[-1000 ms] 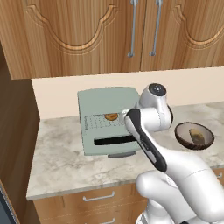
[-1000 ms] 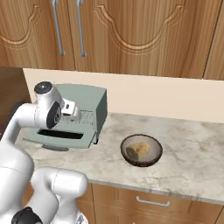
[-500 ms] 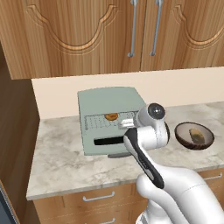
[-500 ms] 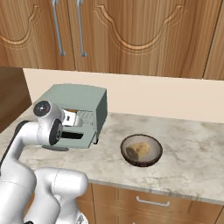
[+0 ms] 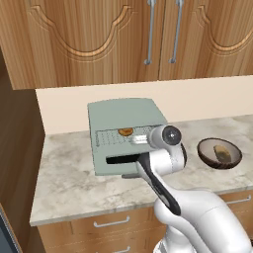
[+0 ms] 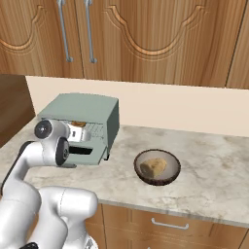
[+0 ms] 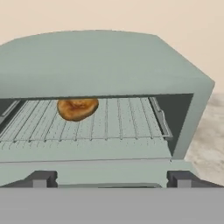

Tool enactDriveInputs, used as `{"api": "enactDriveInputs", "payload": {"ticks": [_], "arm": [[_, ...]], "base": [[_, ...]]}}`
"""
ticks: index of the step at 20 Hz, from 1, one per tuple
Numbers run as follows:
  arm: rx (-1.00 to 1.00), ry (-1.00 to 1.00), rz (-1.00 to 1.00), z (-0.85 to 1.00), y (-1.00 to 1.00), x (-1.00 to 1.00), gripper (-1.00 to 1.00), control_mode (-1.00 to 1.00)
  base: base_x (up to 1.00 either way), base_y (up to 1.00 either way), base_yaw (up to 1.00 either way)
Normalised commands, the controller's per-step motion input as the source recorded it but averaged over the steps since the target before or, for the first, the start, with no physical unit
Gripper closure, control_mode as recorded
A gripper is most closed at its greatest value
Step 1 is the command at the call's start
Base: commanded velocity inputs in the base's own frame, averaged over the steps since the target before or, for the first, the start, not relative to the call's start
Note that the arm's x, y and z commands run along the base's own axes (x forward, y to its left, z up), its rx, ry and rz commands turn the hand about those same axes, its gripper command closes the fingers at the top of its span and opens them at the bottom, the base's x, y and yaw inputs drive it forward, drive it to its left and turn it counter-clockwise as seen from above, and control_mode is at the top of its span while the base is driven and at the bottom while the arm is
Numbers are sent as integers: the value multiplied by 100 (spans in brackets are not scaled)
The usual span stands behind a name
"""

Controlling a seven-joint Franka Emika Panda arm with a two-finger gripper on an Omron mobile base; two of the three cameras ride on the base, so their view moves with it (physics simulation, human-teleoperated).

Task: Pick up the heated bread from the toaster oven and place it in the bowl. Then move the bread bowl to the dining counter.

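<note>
The pale grey-green toaster oven (image 5: pixel 123 118) stands on the marbled counter with its door (image 5: pixel 121 164) dropped open. The heated bread (image 7: pixel 77 108), small and golden-brown, lies on the wire rack (image 7: pixel 118 120) toward the back left; it also shows as the bread (image 5: pixel 125 132) and the bread (image 6: pixel 78 124). My gripper (image 7: pixel 112 179) is open just in front of the oven mouth, over the door and short of the bread, with its fingertips (image 7: pixel 41 178) far apart. The dark brown bowl (image 5: pixel 232 160) sits to the oven's right with a pale tan lump in it. The dining counter is out of view.
Wooden wall cabinets (image 5: pixel 148 39) hang above the marbled counter (image 5: pixel 64 183), and a cream backsplash runs behind the oven. Drawers (image 6: pixel 170 223) are below the counter's front edge. A dark wooden panel (image 5: pixel 17 148) borders the counter on the left.
The arm has swung down from above the oven, bringing the hand level with the open oven mouth and facing the rack. Bread and bowl have not moved.
</note>
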Motion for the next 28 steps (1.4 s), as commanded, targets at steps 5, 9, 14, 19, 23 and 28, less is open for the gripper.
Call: {"api": "enactDriveInputs", "payload": {"ticks": [5, 9, 14, 19, 23, 28], "arm": [[0, -3, 0, 0, 5, 23, -100, -100], [0, 0, 0, -12, 4, 31, -100, -100], [0, 0, 0, -15, 3, 32, -100, -100], [0, 0, 0, -19, 1, 33, -100, -100], [0, 0, 0, -23, 0, 30, -100, -100], [0, 2, 0, -29, 0, 23, -100, -100]], "base": [[0, 0, 0], [0, 0, 0], [0, 0, 0], [0, 0, 0], [0, 0, 0], [0, 0, 0]]}}
